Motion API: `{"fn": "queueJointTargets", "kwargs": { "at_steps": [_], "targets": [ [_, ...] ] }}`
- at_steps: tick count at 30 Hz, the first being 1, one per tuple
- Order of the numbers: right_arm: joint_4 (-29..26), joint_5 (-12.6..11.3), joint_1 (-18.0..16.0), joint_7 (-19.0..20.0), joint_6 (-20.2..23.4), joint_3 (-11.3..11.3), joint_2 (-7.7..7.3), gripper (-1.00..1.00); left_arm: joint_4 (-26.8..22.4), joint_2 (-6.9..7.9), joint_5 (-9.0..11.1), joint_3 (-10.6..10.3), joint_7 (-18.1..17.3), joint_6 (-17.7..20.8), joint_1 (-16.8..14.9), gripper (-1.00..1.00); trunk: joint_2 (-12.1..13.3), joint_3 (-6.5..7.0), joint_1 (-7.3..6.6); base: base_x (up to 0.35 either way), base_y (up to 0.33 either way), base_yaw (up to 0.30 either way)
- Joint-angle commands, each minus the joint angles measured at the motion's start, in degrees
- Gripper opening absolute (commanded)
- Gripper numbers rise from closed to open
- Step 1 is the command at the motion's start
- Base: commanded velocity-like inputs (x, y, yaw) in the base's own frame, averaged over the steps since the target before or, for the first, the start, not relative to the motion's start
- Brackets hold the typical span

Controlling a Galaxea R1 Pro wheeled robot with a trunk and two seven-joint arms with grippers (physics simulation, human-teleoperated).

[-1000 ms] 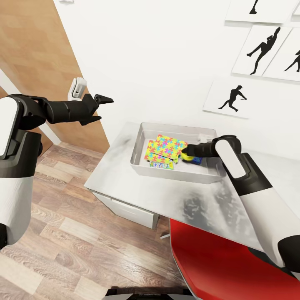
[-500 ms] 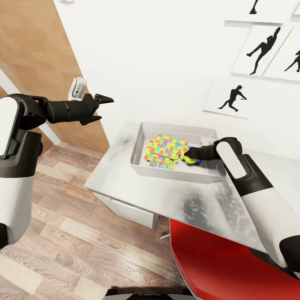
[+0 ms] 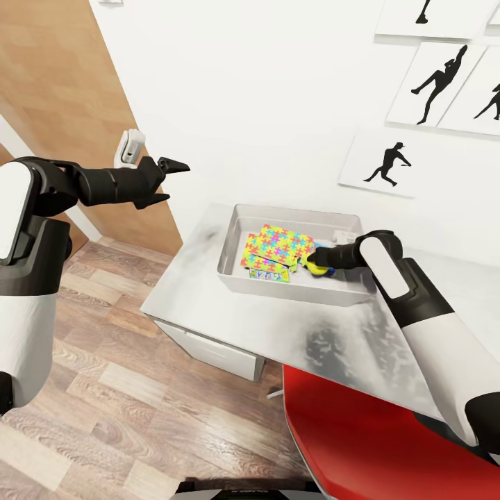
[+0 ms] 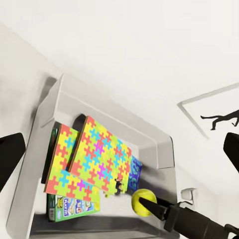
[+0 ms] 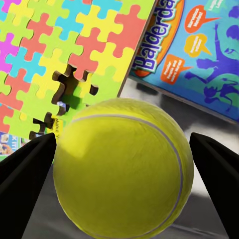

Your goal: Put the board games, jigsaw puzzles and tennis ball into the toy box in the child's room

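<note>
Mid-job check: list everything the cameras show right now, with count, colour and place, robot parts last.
toy box: one, light grey, on the table.
table: one, light grey, against the white wall.
jigsaw puzzles: two, multicoloured, stacked overlapping inside the toy box.
board games: two showing, a green-edged one under the puzzles and a blue one beside them, both in the box.
tennis ball: one, yellow-green, between the right gripper's fingers, inside the box.
silhouette pictures: several, black on white, on the wall.
red seat: one, in front of the table.
wooden door: one, brown, left of the table.
left gripper: open, held over the floor.
right gripper: in the box, around the ball.
</note>
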Motion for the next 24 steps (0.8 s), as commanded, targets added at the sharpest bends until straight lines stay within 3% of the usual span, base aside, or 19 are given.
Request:
{"fn": "queueJointTargets", "kwargs": {
  "at_steps": [1,7,8,24],
  "targets": [
    [0.03,-0.58,-0.07,-0.61,0.06,0.17,-0.06,-1.00,-0.01,0.02,0.56,-0.06,0.59,-0.08,-0.07,1.00,-0.10,-0.09,0.03,0.000,0.000,0.000],
    [0.24,-0.60,-0.07,-0.62,0.06,0.23,-0.02,-1.00,0.17,-0.08,0.56,-0.06,0.59,-0.11,-0.12,1.00,-0.10,-0.09,0.03,0.000,0.000,0.000],
    [0.26,-0.60,-0.06,-0.63,0.06,0.24,-0.02,1.00,0.19,-0.09,0.56,-0.06,0.59,-0.10,-0.13,1.00,-0.10,-0.09,0.03,0.000,0.000,0.000],
    [-0.01,-0.62,-0.19,-0.63,0.06,0.21,-0.04,1.00,0.40,-0.14,0.56,-0.03,0.56,-0.16,-0.20,1.00,-0.10,-0.09,0.03,0.000,0.000,0.000]
  ]
}}
